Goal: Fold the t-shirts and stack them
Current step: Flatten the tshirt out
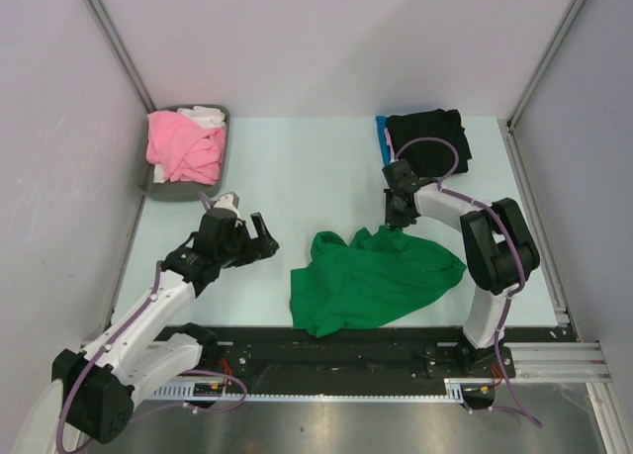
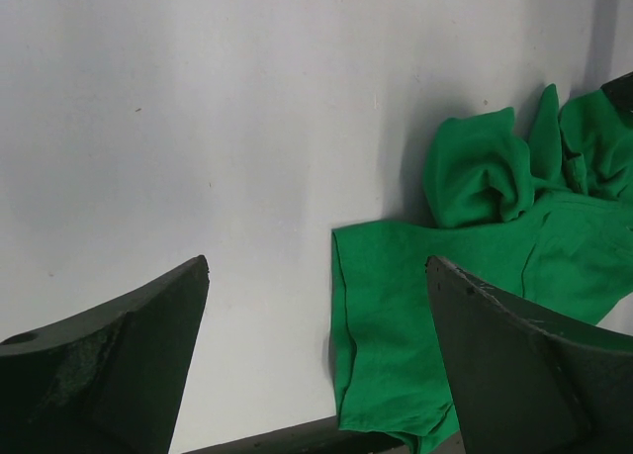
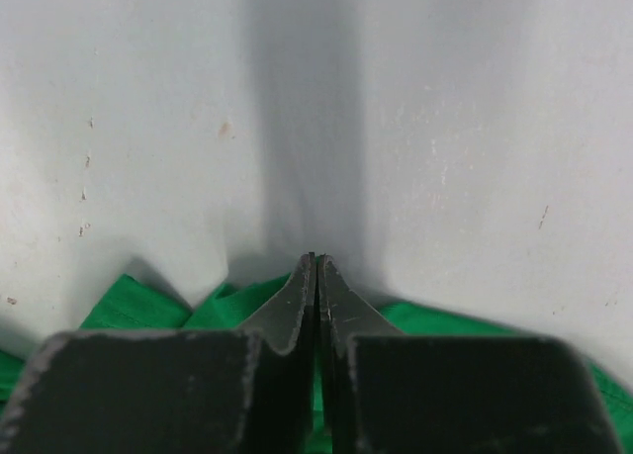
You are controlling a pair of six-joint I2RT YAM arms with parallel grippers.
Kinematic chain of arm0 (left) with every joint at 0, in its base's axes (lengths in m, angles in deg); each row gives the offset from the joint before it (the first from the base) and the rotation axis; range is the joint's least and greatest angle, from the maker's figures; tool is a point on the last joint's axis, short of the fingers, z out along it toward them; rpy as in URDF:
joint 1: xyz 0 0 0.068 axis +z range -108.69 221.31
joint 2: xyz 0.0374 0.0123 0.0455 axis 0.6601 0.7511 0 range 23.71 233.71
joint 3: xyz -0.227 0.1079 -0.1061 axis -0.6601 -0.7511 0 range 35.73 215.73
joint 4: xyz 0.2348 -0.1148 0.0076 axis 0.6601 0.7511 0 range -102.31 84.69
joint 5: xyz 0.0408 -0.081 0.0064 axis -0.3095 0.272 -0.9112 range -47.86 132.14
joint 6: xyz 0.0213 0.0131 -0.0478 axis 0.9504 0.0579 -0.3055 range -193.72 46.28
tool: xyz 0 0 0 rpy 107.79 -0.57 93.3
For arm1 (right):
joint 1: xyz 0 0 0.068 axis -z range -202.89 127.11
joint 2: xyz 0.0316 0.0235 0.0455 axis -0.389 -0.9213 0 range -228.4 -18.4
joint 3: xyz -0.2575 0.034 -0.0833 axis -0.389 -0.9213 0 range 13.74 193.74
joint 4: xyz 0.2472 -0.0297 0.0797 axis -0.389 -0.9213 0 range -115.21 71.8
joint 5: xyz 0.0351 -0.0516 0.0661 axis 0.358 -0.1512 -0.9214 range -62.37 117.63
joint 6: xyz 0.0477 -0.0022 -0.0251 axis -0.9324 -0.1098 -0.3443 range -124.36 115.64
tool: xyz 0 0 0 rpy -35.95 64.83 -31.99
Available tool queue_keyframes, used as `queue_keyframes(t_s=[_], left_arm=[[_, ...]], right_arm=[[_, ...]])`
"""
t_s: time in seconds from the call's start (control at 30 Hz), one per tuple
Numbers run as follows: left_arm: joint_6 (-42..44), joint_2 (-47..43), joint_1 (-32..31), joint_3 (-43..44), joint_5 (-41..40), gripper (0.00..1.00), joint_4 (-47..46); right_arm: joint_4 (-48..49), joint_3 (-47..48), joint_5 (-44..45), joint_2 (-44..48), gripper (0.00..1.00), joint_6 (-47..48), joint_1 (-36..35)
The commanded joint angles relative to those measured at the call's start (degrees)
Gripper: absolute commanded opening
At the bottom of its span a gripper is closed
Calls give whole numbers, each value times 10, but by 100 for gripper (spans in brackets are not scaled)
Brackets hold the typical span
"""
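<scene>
A bright green cotton t-shirt (image 1: pixel 381 276) is seen lying crumpled and unfolded on the pale desk (image 1: pixel 297 167), close to the middle of the near edge. One part of it is bunched up into a lump on its left far side.

The right gripper (image 1: pixel 399 220) is placed at the far edge of this green t-shirt. In the right wrist view its jaws are pressed fully together, and green cloth (image 3: pixel 148 301) is seen on both sides under them. The edge of the cloth is caught between them.

The left gripper (image 1: pixel 262 238) is held above the bare desk, to the left of the green t-shirt and apart from it. Its jaws are spread wide and nothing is between them. In the left wrist view the green t-shirt (image 2: pixel 396 296) is seen beyond the right finger.

A dark grey plastic tray (image 1: pixel 163 189) is set in the far left corner of the desk. A crumpled pink t-shirt (image 1: pixel 178 147) is lying in it, with a white t-shirt (image 1: pixel 208 116) behind it, towards the far side of the tray.

A black t-shirt (image 1: pixel 430 137) is laid folded near the far right corner. A strip of a blue t-shirt (image 1: pixel 380 130) is seen at its left edge, under it.
</scene>
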Motion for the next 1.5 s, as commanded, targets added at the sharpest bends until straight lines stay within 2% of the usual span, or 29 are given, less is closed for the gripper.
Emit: queue_keyframes(t_s=[0.0,0.1,0.3,0.5,0.7,0.9,1.1,1.13,1.37,1.47], left_arm=[[11,-3,-1,-3,-2,96,-23],[13,-3,-1,8,6,96,-24],[18,19,-2,62,14,96,-24],[12,42,-2,99,50,95,-43],[-11,70,-5,121,77,95,-89],[-26,143,-50,141,61,95,-149],[-46,264,-119,182,47,93,-184],[-47,277,-130,186,47,90,-188],[-76,315,-220,185,89,87,-219],[-76,328,-266,188,76,85,-214]], right_arm=[[-1,2,21,32,0,-4,-6],[-2,9,34,92,0,2,-14],[-93,118,73,226,0,13,-41],[-208,234,168,357,0,21,-38],[-276,331,262,417,0,33,-26],[-305,327,312,452,0,35,6],[-306,292,248,446,0,17,25],[-305,287,246,446,0,17,24],[-302,274,251,447,0,28,34],[-294,263,237,450,0,30,47]])
